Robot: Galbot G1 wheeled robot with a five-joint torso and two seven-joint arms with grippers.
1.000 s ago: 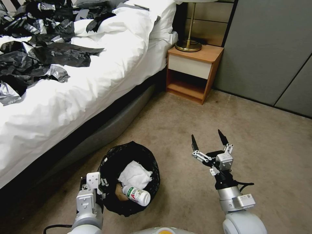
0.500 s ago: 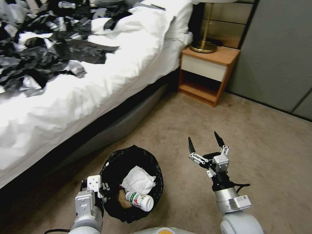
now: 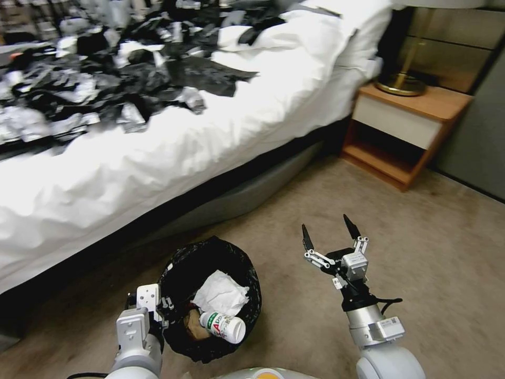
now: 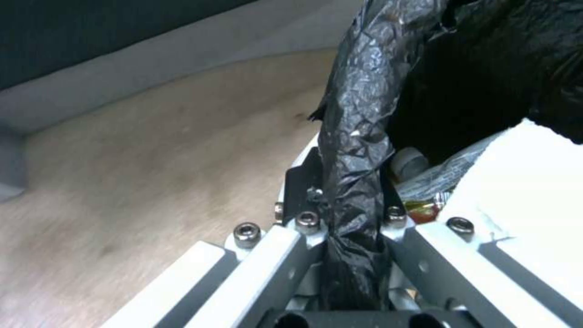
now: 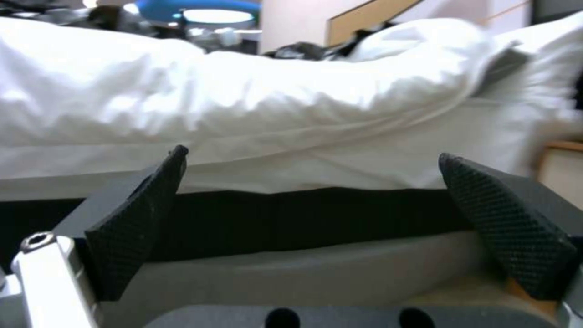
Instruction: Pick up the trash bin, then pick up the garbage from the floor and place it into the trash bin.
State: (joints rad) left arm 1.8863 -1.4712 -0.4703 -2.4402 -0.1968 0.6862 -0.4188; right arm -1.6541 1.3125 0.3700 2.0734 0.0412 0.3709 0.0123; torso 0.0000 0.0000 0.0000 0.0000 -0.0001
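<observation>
The left end effector (image 3: 158, 308) is clamped tight on the near left rim of the trash bin (image 3: 179, 263); in the left wrist view its fingers (image 4: 304, 182) pinch a bunched fold of the glossy black bag over that rim, one finger outside the wall and one inside. The bin is a small round bucket whose black bag (image 4: 355, 136) covers the rim and hides the wall from above. It stands upright with its mouth open to the ceiling, just off the long side of the grey bed base on the tan carpet (image 3: 431, 263). Inside it lies garbage: a crumpled white tissue (image 3: 221, 292) on top, a small white plastic bottle (image 3: 223, 326) with a green and red label beside it, lying on its side with its long axis running from the middle of the bin toward the near right rim, and something brown (image 3: 193, 329) below them that is too hidden to name. The right end effector (image 3: 327, 237) hangs over bare carpet to the right of the bin, well apart from it, its two black-tipped fingers spread wide and holding nothing, pointing away from the robot toward the bed. Beyond lies the bed (image 3: 263, 105) with white bedding, strewn with black and silver plastic sheets (image 3: 131, 79), and to the far right stands a wooden nightstand (image 3: 415, 110) carrying a brass lamp base (image 3: 402, 84).
</observation>
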